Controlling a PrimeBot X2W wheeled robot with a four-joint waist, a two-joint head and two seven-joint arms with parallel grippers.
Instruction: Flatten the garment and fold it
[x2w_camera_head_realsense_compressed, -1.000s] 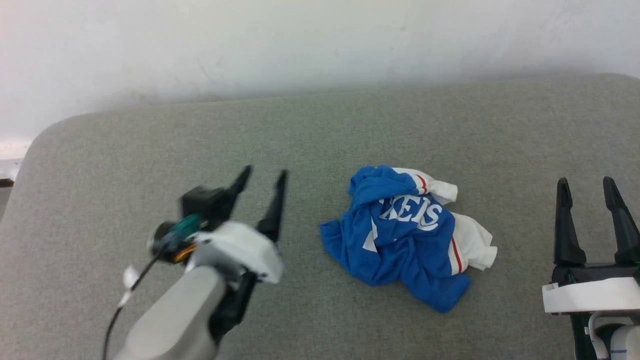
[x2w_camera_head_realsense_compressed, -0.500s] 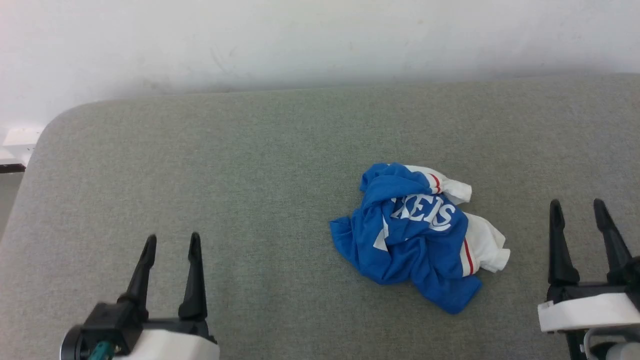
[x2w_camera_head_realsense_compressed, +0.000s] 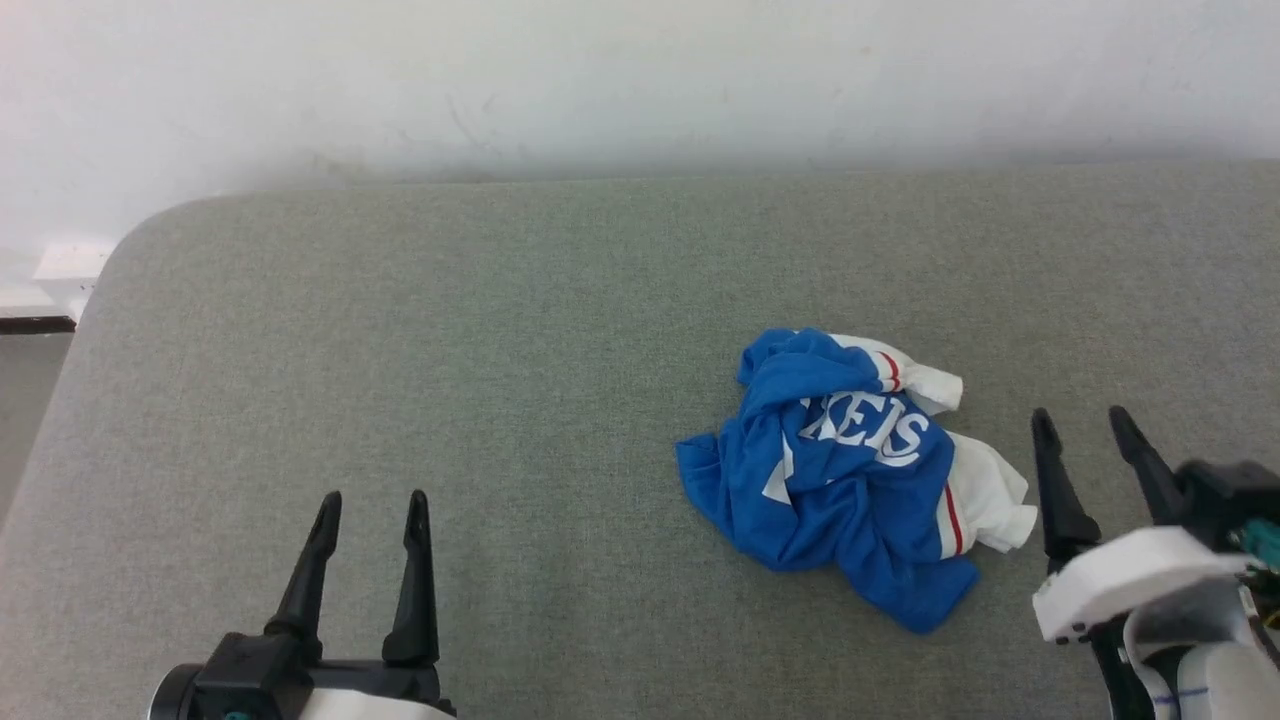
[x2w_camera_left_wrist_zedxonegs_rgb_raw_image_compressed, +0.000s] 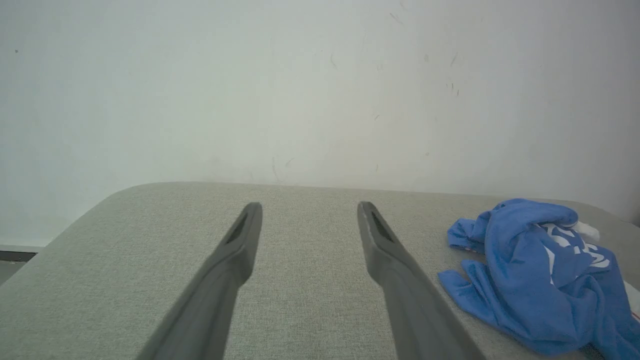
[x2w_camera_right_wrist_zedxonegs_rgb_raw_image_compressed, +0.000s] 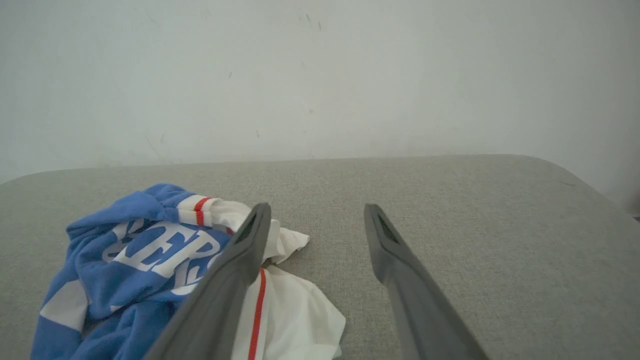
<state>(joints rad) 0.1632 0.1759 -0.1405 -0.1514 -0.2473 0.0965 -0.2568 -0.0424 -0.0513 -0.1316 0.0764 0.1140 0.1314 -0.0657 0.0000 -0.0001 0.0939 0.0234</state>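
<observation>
Bright blue jersey T-shirt (x2w_camera_head_realsense_compressed: 850, 480) with white red-striped sleeves lies crumpled on grey fabric pad (x2w_camera_head_realsense_compressed: 500, 350). Our right gripper (x2w_camera_head_realsense_compressed: 1080, 415), just beside it, and left gripper (x2w_camera_head_realsense_compressed: 374, 497), well apart, gape empty; we should pinch a sleeve edge first

A grey fabric surface (x2w_camera_head_realsense_compressed: 450, 330), round-cornered, meets a white scuffed wall (x2w_camera_head_realsense_compressed: 640, 70); the light is even. Far left, a dark strip (x2w_camera_head_realsense_compressed: 35, 324), perhaps skirting.

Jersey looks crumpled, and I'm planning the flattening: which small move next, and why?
Probably ease the open right hand toward the white sleeve end: the jersey lies bunched, that hand is beside it, and the left hand is farther off.
</observation>
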